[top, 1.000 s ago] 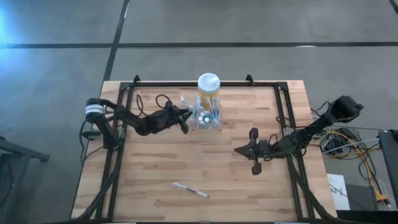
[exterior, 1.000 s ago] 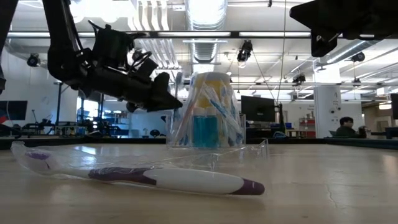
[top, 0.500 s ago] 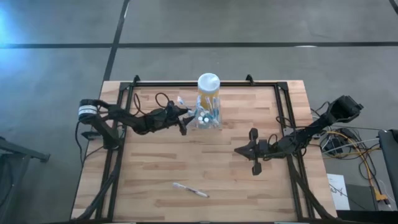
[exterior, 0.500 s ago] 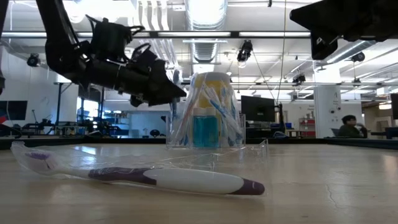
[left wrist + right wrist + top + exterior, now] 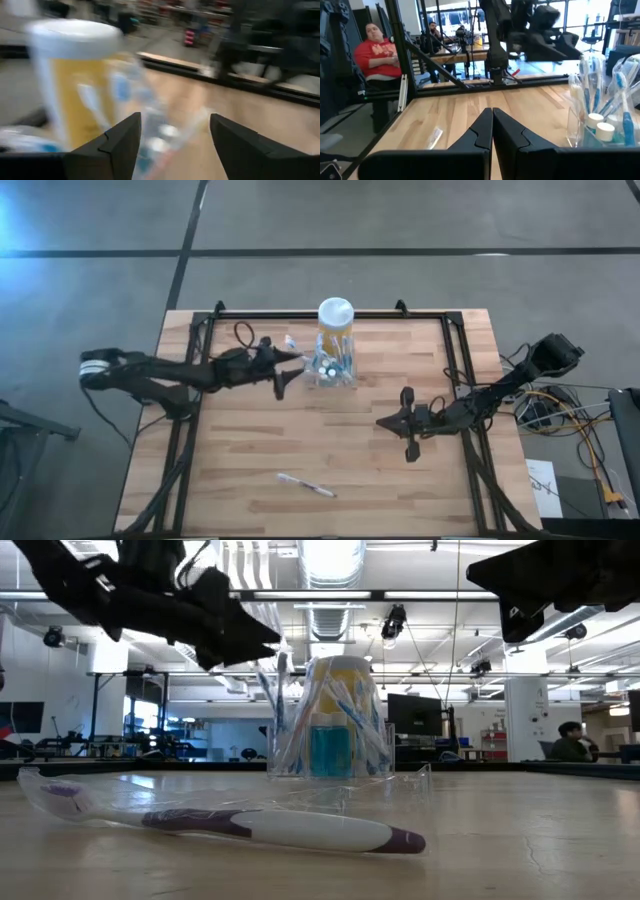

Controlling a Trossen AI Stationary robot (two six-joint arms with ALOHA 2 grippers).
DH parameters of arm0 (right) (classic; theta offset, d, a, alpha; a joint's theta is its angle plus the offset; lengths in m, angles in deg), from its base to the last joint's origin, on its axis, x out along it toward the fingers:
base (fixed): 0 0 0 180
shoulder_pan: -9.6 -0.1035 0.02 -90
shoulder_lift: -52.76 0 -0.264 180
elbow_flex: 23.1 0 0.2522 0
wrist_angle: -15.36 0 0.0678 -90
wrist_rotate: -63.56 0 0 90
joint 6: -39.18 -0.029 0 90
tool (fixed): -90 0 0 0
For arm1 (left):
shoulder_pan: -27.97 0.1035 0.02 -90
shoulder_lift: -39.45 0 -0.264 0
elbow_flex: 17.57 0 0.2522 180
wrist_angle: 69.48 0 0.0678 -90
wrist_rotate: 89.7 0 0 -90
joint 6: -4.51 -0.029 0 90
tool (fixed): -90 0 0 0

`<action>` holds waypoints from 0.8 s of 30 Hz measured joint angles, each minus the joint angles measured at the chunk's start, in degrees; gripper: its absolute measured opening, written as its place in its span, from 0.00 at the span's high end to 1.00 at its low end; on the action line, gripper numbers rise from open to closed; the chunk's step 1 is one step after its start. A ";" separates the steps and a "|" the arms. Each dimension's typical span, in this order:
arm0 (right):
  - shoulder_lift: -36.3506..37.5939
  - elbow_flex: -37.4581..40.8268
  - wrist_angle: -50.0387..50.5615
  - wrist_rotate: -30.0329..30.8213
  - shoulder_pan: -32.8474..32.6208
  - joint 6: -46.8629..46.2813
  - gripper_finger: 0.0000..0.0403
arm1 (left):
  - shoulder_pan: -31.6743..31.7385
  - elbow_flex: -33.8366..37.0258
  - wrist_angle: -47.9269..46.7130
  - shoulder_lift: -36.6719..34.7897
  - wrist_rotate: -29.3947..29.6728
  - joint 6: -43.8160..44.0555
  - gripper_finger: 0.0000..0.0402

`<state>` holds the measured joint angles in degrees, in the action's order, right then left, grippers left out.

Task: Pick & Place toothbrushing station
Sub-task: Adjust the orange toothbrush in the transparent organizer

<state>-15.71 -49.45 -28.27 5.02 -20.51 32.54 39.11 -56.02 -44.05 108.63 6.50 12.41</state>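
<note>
Right wrist view: seated person (image 5: 379,57), toothbrushing station (image 5: 605,122)

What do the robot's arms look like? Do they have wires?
Both arms are dark, thin and jointed. The left arm has a white band near its outer end and a looped black cable on top. The right arm leads to a tangle of yellow and black cables off the table's edge. The left gripper and the right gripper each have two dark, pointed, wedge-shaped fingers.

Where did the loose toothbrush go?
The toothbrush lies flat near the table's front edge in the high view, apart from both grippers and the holder.
</note>
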 joint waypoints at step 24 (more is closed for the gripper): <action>0.00 -2.41 0.08 0.15 0.02 4.37 0.98 | -12.77 -12.65 5.78 24.03 0.66 2.32 0.99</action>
<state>-15.71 -51.86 -28.19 5.17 -20.49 36.91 26.34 -68.67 -38.27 132.67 7.15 14.73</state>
